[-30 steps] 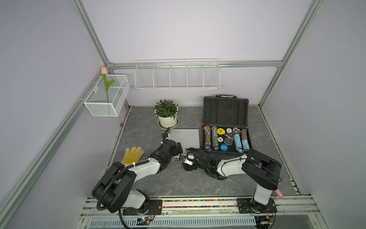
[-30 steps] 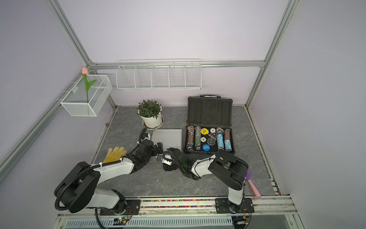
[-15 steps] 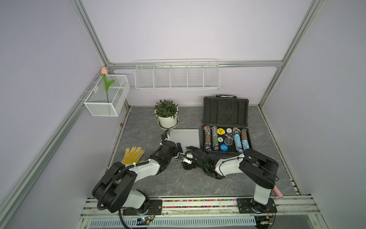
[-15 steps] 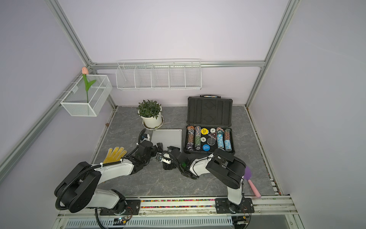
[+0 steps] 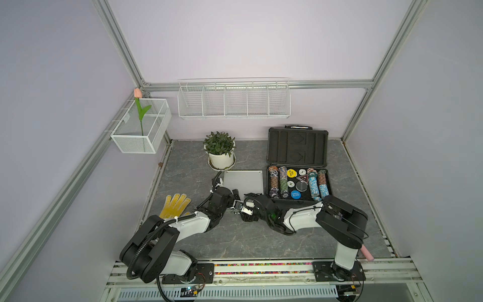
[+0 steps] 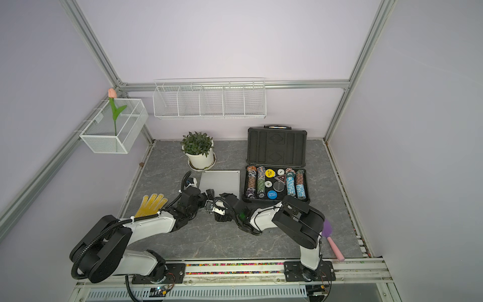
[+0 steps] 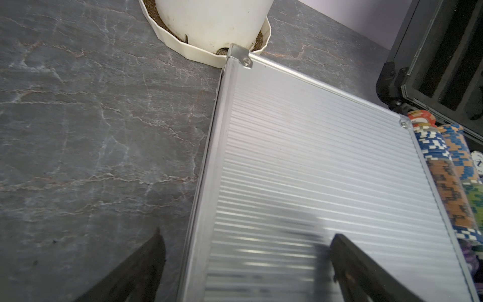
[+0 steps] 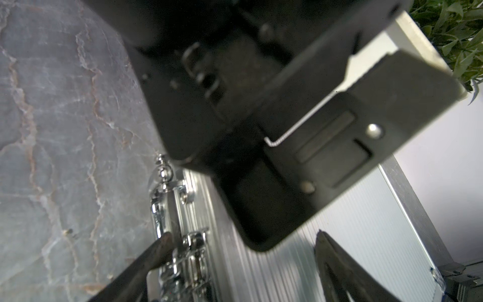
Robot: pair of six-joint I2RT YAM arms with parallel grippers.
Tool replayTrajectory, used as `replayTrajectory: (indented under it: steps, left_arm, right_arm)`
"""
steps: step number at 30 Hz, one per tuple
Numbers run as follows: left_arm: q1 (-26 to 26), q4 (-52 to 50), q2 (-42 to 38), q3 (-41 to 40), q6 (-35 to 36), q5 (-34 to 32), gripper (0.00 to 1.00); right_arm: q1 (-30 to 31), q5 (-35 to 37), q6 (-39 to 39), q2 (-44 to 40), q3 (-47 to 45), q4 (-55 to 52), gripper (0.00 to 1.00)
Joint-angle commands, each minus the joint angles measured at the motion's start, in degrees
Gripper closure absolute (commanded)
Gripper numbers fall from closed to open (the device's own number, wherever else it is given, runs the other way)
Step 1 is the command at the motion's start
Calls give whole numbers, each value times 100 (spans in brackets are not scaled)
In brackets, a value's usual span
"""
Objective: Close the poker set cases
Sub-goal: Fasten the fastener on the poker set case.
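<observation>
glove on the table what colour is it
Yellow. The glove shows best in a top view.

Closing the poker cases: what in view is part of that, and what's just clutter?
Job: silver ribbed case, lid down; dark-grey case, lid up, chips showing.
Clutter: potted plant; yellow glove; spatula; long wire basket; small wire basket with tulip.
</observation>
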Motion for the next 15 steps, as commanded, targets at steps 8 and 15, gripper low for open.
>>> replayTrajectory:
  steps: [8,15]
  left_arm:
    - [47,-424,13,-211,-42,21,1]
    - [61,-410,-15,-228,-53,35,1]
  right_arm:
    - [-57,246,-52,236,36,-394,20]
    - [-66,533,-225,303,21,-594,27]
